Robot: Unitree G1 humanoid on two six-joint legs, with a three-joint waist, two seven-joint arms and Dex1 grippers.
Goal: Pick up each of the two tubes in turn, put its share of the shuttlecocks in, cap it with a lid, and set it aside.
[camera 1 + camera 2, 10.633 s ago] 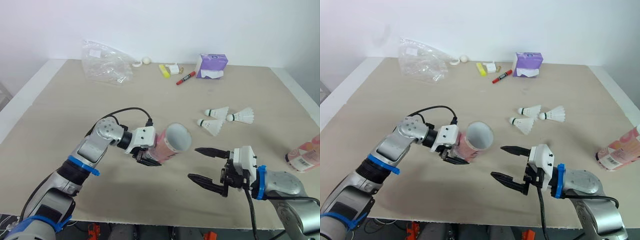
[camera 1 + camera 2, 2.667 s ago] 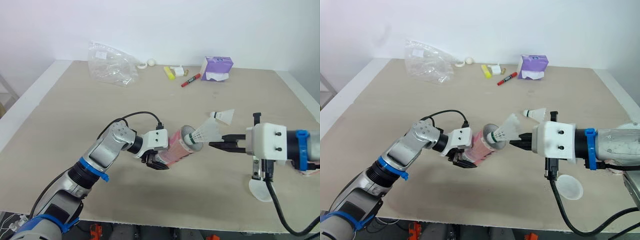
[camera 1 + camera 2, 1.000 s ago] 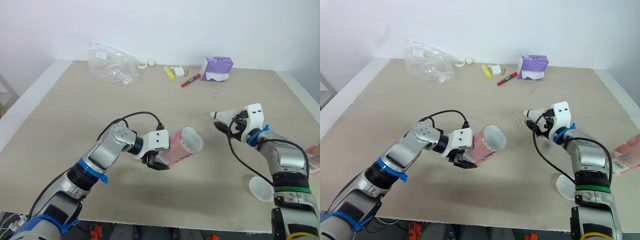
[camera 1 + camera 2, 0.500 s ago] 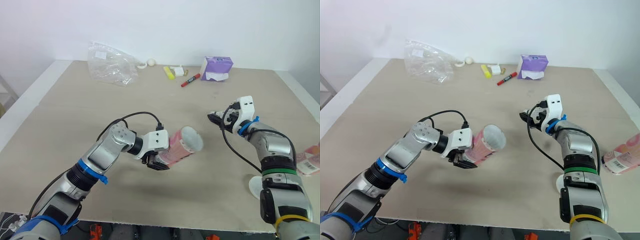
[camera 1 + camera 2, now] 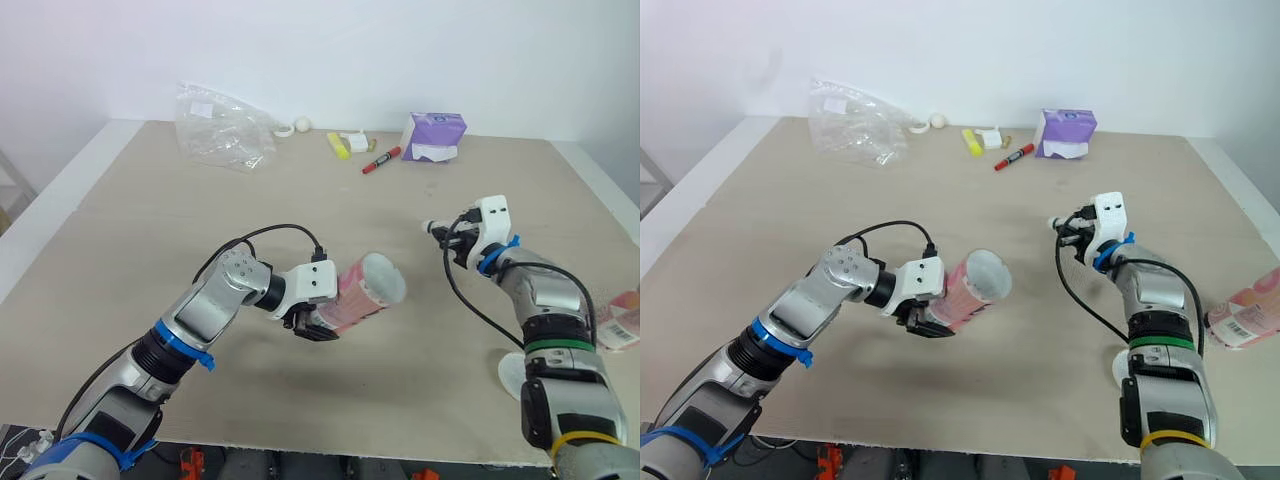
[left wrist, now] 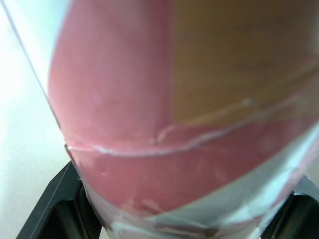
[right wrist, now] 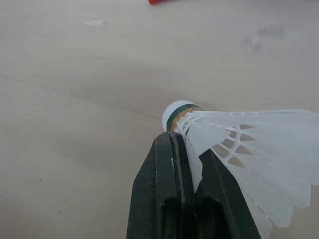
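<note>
Pink tube [image 5: 365,292] is hanging tilted above the tabletop [image 5: 150,220], the left hand [image 5: 312,322] gripping it firmly, its mouth facing right. Further right, the right hand [image 7: 187,147] is pinching a shuttlecock [image 7: 239,134] by its feathers. Ideally it should be travelling cork-first, centring on that mouth before letting go.

Table [image 5: 150,230] has the bag [image 5: 222,128] upper left, marker [image 5: 377,160] and tissue pack [image 5: 434,136] top centre, tube [image 5: 362,295] mid-frame, shuttlecock [image 7: 234,132] to its right, lid [image 5: 508,372] lower right, second tube [image 5: 1245,312] far right.
</note>
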